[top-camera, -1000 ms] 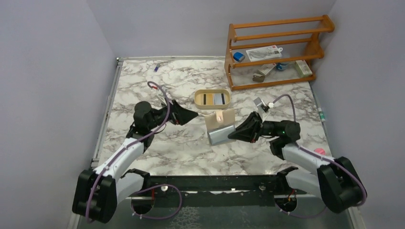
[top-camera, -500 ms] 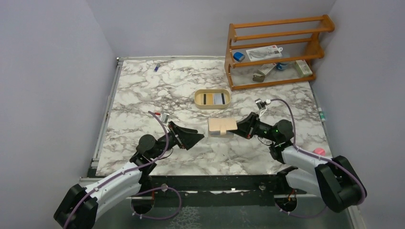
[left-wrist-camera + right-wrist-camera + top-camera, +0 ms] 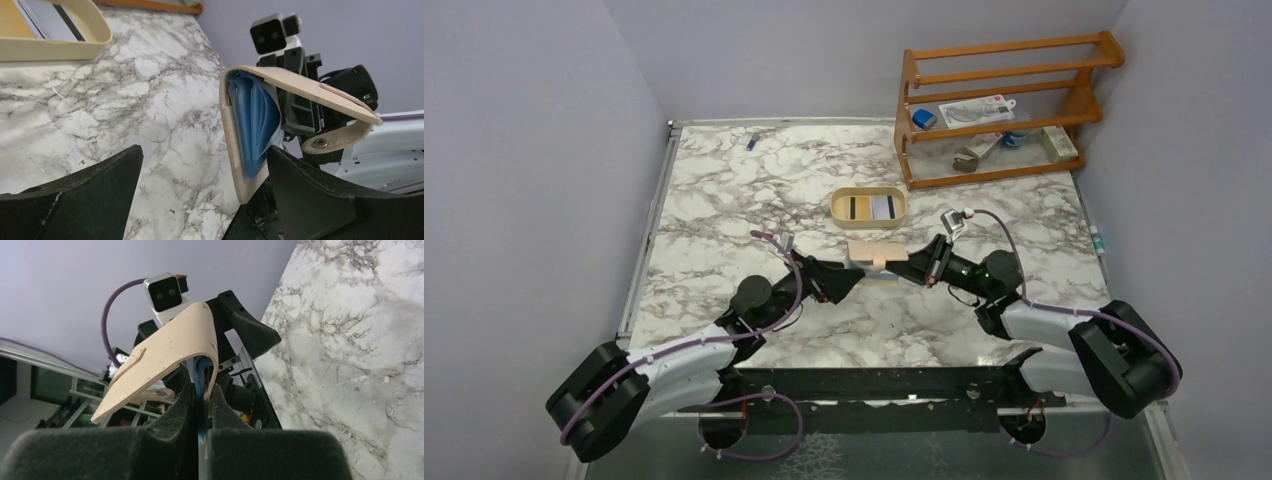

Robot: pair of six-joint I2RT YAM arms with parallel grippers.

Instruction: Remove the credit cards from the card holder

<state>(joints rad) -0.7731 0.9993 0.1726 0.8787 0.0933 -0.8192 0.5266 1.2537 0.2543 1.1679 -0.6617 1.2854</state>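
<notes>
Left wrist view: right gripper's jaws clamp tan folding card holder, offering its mouth to left gripper's wide jaws

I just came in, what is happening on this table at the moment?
The right pincer holds the tan card holder above the marble table, shut on its edge, flap open. The left pincer is open, close to the holder's open side, where blue cards or sleeves show; it grips nothing. Some loose cards lie in the oval tray behind.
</notes>
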